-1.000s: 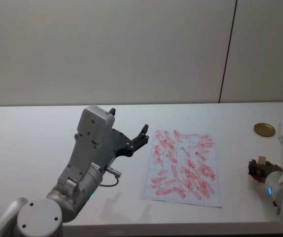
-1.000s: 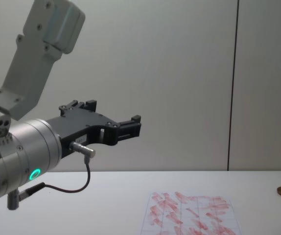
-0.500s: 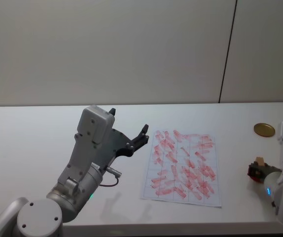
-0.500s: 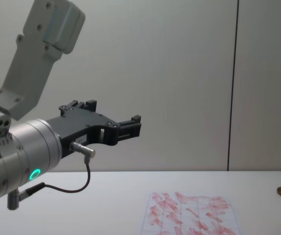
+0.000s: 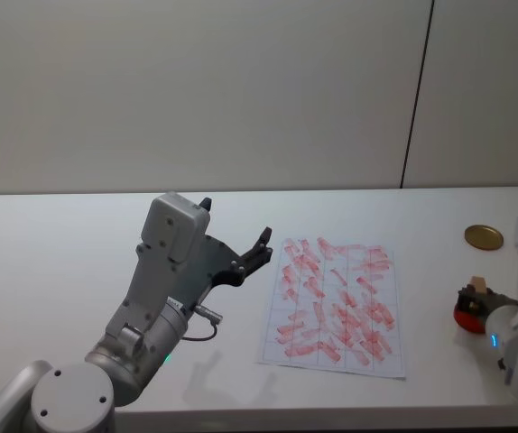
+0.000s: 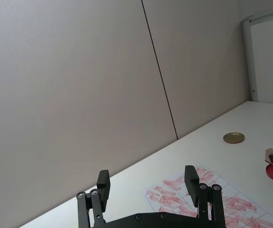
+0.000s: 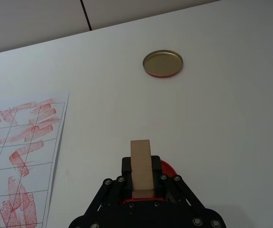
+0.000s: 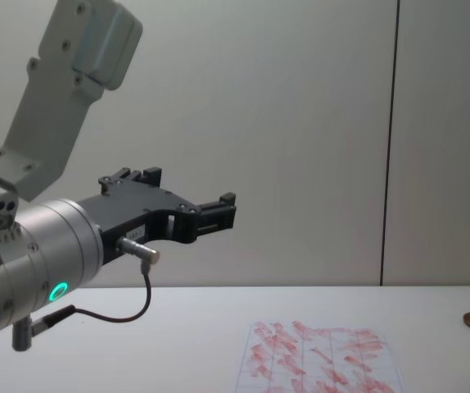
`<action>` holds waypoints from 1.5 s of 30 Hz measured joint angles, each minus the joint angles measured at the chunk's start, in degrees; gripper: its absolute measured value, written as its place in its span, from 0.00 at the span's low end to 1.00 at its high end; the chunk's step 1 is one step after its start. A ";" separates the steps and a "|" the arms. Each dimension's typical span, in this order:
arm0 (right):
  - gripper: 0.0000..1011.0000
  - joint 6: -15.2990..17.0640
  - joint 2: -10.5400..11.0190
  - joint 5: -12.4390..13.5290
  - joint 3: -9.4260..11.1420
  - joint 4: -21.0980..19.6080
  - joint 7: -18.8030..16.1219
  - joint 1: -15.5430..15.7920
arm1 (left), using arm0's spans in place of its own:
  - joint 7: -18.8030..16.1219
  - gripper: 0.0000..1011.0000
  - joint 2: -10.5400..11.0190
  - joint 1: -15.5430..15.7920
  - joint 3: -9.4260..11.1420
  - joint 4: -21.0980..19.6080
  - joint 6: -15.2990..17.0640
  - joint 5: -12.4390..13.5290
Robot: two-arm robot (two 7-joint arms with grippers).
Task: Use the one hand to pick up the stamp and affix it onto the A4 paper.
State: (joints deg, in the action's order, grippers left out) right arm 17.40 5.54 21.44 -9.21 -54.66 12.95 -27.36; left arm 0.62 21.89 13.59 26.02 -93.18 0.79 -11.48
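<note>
The stamp [image 7: 141, 167], a small beige block, stands upright between the black fingers of my right gripper [image 7: 141, 186], which is shut on it. It hovers just over the low red round base [image 7: 168, 167] at the table's right edge, where the stamp [image 5: 481, 286] and right gripper [image 5: 476, 299] also appear. The A4 paper [image 5: 336, 304], covered in red-pink marks, lies flat at the table's middle, to the left of that gripper. My left gripper [image 5: 236, 222] is open and held high above the table, left of the paper.
A flat gold disc [image 5: 483, 237] lies behind the red base [image 5: 467, 317], near the far right. The left arm's grey body with the green ring [image 8: 57, 290] and its black cable fill the near left. White table [image 5: 60, 244] spreads bare to the left.
My right gripper has risen slightly with the stamp, uncovering more of the red base. The left arm has not moved.
</note>
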 joint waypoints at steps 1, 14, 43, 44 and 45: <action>0.22 0.22 0.01 0.11 0.07 -0.26 0.11 0.05 | 0.00 0.98 0.00 0.00 0.00 0.00 0.00 0.00; 0.22 2.45 -0.17 0.28 0.48 -0.08 1.13 -0.34 | 0.00 0.98 0.00 0.00 0.00 0.00 0.00 0.00; 0.22 3.67 -1.67 -0.57 0.45 9.30 0.90 -4.62 | 0.00 0.98 0.00 0.00 0.00 0.00 0.00 0.00; 0.22 3.67 -1.67 -0.57 0.45 9.30 0.90 -4.62 | 0.00 0.98 0.00 0.00 0.00 0.00 0.00 0.00; 0.22 3.66 -1.71 -0.54 0.49 9.59 0.82 -4.72 | 0.00 0.98 0.00 0.00 0.00 0.00 0.00 0.00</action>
State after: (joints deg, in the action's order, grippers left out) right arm 21.06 3.83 20.90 -8.72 -45.07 13.78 -32.08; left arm 0.62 21.89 13.59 26.02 -93.18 0.80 -11.48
